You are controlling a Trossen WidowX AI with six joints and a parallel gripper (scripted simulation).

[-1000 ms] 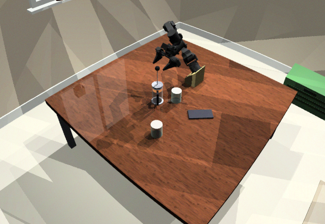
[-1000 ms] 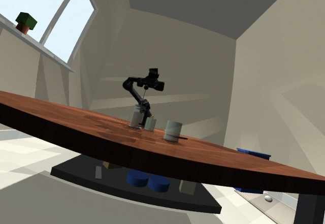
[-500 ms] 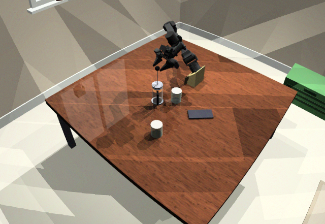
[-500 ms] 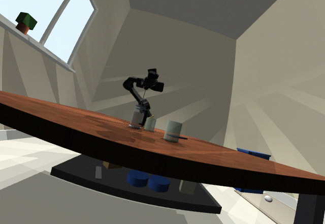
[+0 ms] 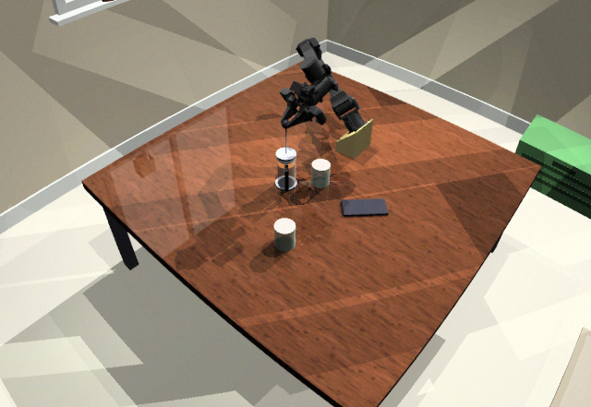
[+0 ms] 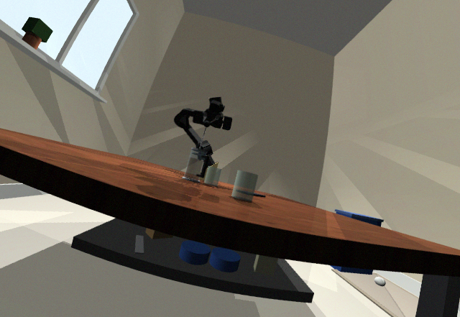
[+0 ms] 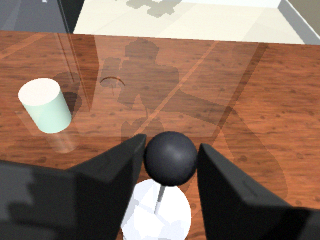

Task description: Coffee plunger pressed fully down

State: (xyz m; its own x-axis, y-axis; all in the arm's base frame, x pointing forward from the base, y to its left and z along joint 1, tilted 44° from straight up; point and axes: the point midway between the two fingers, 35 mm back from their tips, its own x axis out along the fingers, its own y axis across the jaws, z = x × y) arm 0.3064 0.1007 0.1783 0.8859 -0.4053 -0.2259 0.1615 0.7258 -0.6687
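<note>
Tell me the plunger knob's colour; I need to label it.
Black, or very dark grey; the plunger knob shows best in the wrist view, clamped in the gripper.

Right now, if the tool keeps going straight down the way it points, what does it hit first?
The tool is shut on the plunger knob and points down the rod. First in line is the press lid just below, though the gap is hard to judge.

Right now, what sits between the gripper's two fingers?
The plunger knob: the wrist view shows the gripper shut on it, above the press lid.
</note>
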